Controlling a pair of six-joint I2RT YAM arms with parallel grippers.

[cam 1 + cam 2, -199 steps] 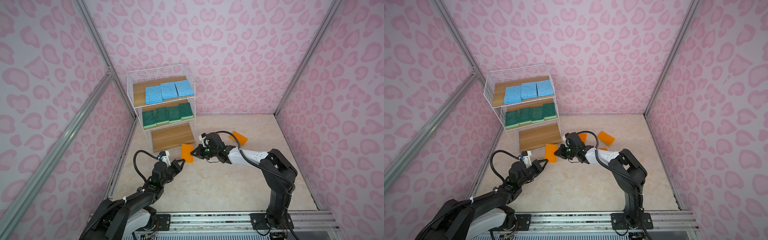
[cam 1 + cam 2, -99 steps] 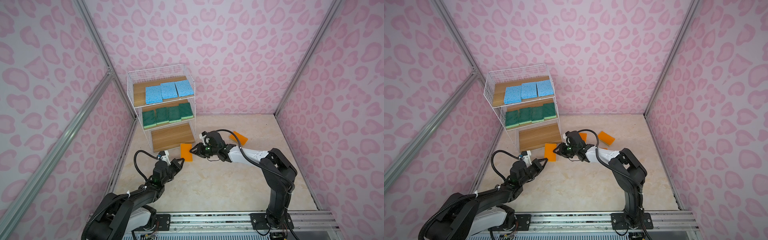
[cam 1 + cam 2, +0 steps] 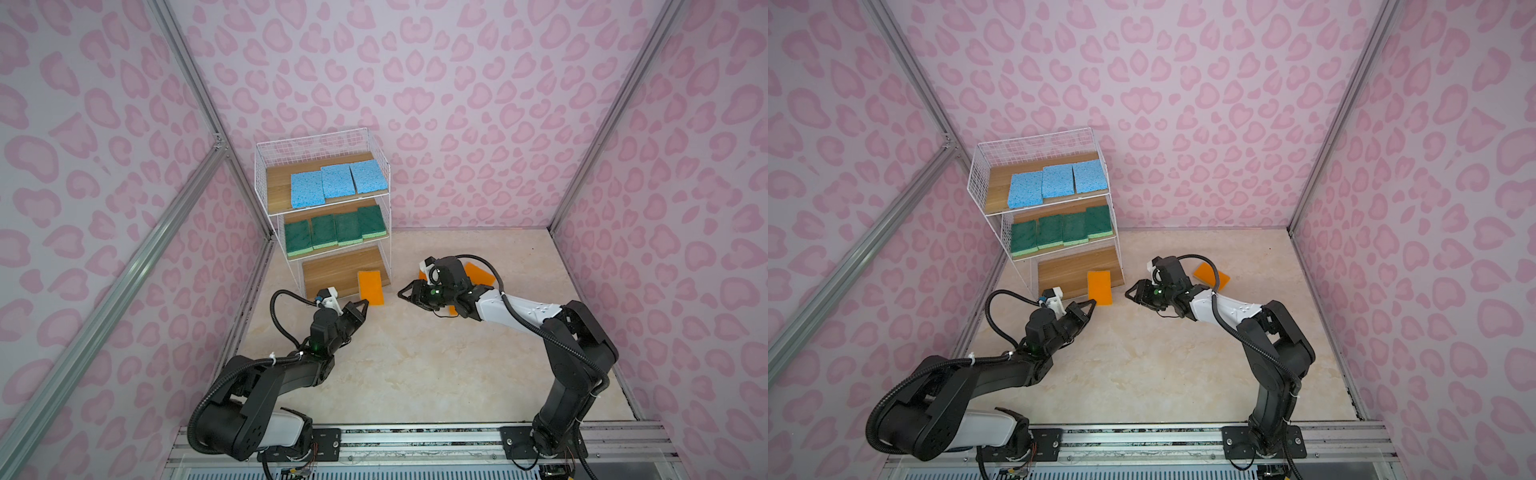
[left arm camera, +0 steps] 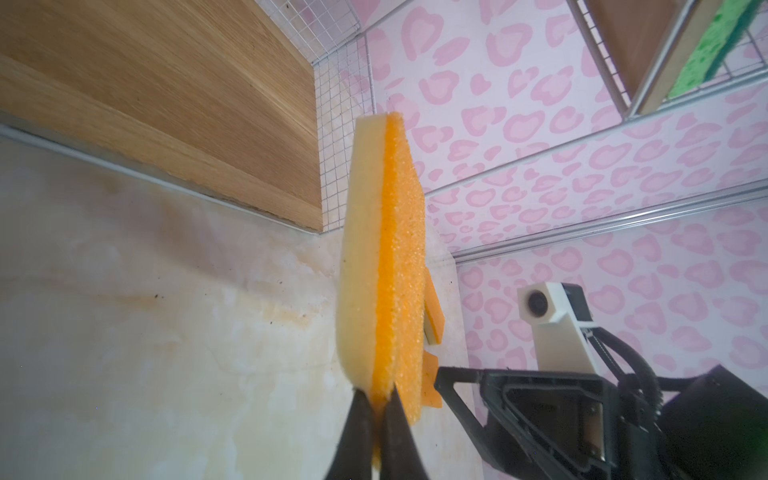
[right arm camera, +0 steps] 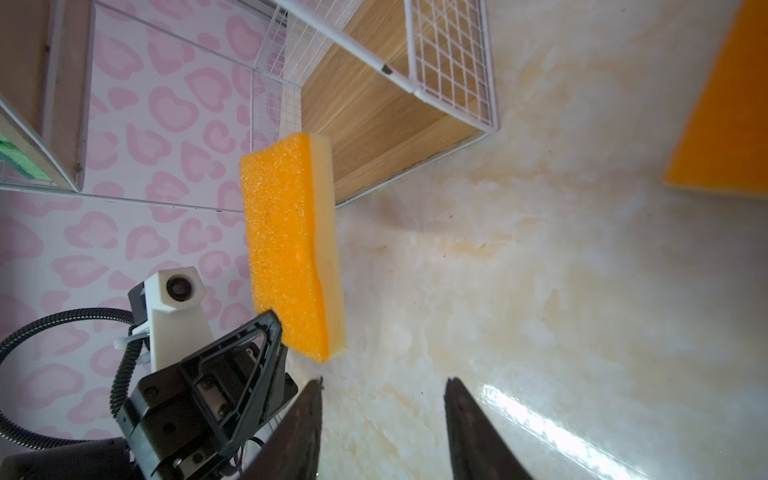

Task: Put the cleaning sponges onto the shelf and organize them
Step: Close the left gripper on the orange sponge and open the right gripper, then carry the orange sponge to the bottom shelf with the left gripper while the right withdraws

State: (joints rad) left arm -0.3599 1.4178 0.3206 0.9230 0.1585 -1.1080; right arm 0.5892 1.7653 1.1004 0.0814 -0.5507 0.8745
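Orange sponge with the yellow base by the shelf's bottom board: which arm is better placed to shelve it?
Left. The left gripper is shut on an end of the orange yellow-based sponge, held beside the bare bottom wooden board. The right gripper is open, empty, apart from it.

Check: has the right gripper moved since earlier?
Yes. The right gripper opened and drew back rightward in both top views from the shelf, leaving the orange sponge with the left gripper.
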